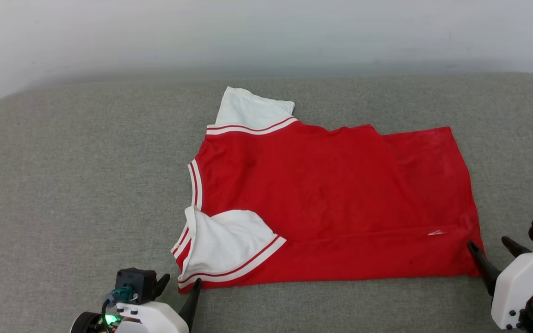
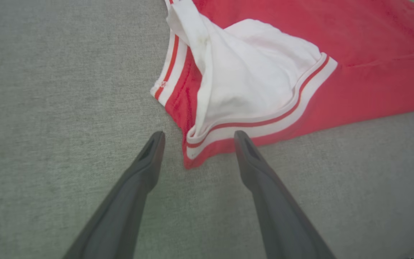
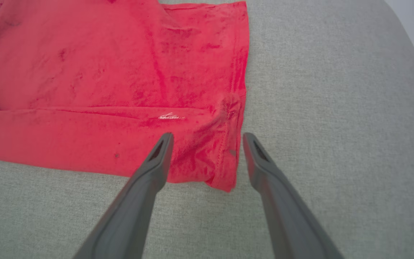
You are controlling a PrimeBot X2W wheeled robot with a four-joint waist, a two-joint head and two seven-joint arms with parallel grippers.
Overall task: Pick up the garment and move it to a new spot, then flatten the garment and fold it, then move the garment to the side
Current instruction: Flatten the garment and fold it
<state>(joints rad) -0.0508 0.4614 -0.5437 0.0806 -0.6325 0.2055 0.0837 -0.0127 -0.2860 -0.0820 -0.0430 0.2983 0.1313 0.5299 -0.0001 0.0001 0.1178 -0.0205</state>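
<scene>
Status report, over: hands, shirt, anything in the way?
Left gripper open at the sleeve corner; right gripper open at the hem corner. Garment lies flat on grey cushion, near edge folded over, not gripped. Nothing in the way.

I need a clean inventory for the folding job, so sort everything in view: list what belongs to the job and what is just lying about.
Belongs to the job: red shirt, spread out; left gripper, fingers open at the sleeve corner; right gripper, fingers open at the hem corner.
Just there: grey cushion under the shirt; pale wall behind.
</scene>
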